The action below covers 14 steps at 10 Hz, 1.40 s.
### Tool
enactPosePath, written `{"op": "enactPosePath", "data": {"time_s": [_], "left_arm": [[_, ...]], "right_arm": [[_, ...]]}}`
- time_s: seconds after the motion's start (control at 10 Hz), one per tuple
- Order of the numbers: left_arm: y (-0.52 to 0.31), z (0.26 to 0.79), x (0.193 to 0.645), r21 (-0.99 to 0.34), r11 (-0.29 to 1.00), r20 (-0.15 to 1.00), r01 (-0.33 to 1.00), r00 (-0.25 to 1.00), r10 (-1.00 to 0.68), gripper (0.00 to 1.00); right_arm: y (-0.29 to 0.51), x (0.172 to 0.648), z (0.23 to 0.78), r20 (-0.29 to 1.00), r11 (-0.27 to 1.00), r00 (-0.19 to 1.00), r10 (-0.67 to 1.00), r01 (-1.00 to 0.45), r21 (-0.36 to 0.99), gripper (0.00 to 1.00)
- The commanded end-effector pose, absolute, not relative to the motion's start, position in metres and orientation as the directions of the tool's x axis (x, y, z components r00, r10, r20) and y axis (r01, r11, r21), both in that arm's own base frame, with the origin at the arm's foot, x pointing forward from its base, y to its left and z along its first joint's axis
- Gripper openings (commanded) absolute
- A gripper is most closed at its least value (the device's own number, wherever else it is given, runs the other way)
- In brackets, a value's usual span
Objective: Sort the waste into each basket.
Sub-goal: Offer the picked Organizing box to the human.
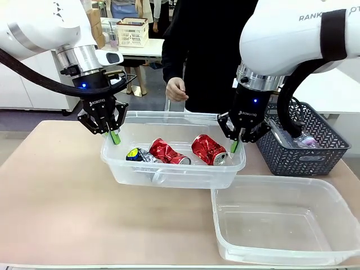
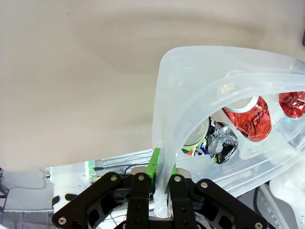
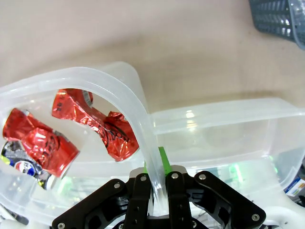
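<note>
A clear tub (image 1: 169,116) sits between my two grippers and holds two crushed red cans (image 1: 169,153) (image 1: 209,149) and a blue-silver can (image 1: 138,154). My left gripper (image 1: 114,136) is shut on the tub's left rim (image 2: 164,95), which passes between its green pads. My right gripper (image 1: 235,146) is shut on the tub's right rim (image 3: 119,81). In the right wrist view the red cans (image 3: 95,124) lie just inside that wall. A second clear tub (image 1: 281,219), empty, stands at the front right. No bottle shows on the table outside the grey basket.
A dark grey lattice basket (image 1: 315,154) stands right of the held tub, close to my right arm, with something pale inside. A person stands across the table, one hand (image 1: 176,89) hanging above the tub's far rim. Bare tabletop (image 1: 50,191) spreads to the left.
</note>
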<state>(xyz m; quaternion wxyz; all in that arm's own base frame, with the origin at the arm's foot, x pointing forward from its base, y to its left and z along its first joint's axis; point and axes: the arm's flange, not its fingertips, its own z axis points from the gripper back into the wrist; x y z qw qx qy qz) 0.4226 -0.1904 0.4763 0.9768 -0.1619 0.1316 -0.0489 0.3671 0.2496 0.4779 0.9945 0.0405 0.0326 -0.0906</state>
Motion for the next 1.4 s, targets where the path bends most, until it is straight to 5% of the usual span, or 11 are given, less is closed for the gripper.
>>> {"op": "enactPosePath", "data": {"time_s": [0.0,0.6,1.0,1.3], "left_arm": [[-0.191,0.483,0.421,-0.346,0.938,-0.238,0.031,0.964,-0.119,0.06],[-0.19,0.476,0.423,-0.329,0.943,-0.241,0.053,0.961,-0.138,0.06],[-0.195,0.494,0.531,-0.378,0.925,-0.233,0.04,0.963,-0.137,0.06],[-0.198,0.494,0.567,-0.426,0.905,-0.142,0.011,0.987,-0.079,0.06]], "right_arm": [[0.246,0.37,0.476,-0.085,0.981,0.981,-0.176,0.182,0.074,0.04],[0.25,0.367,0.478,-0.072,0.98,0.981,-0.178,0.183,0.075,0.04],[0.268,0.483,0.516,-0.088,0.977,0.973,-0.211,0.21,-0.028,0.04],[0.275,0.535,0.502,-0.116,0.974,0.967,-0.225,0.22,-0.058,0.04]]}}
